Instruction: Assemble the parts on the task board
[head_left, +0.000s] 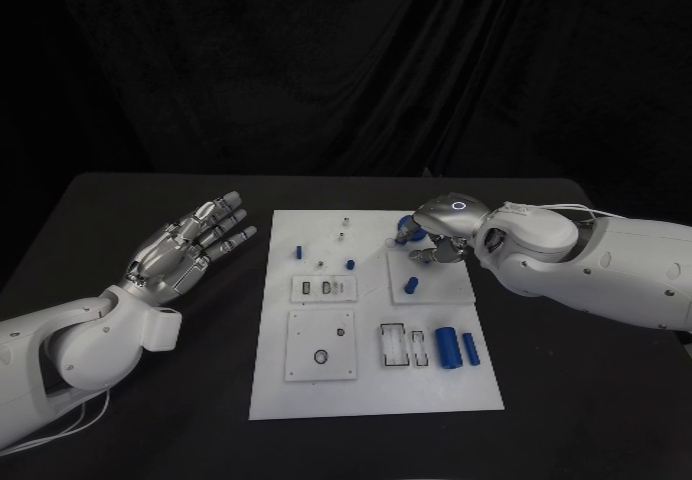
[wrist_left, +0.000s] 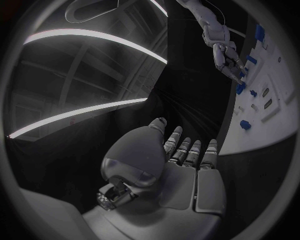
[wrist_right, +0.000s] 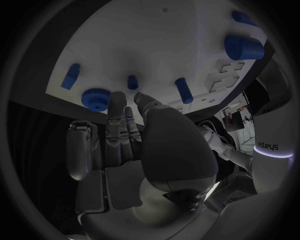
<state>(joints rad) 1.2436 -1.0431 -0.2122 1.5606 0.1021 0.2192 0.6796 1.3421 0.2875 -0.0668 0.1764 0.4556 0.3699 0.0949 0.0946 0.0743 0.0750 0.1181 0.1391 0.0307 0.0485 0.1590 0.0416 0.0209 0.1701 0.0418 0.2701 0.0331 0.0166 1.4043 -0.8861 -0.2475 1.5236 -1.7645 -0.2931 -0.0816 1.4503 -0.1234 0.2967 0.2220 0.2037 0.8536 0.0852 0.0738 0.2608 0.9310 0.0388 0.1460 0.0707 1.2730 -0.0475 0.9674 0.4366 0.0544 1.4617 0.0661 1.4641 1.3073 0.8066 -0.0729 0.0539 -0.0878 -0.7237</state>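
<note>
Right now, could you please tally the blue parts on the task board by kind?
Blue gear: 1
Long blue cylinders: 2
Short blue pegs: 5
Total: 8 blue parts that I can make out.

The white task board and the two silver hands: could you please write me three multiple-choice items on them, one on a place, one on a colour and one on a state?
1. Where is the right silver hand?
A. over the far right part of the white task board
B. off the table
C. beside the board's near left corner

2. What colour is the large cylinder lying near the board's near right corner?
A. red
B. blue
C. yellow

3. How is the left silver hand?
A. gripping a cylinder
B. pressed flat on the board
C. open, holding nothing

Answers: 1 A, the head view shows it there; 2 B, it is blue; 3 C, its fingers are spread left of the board.
</note>
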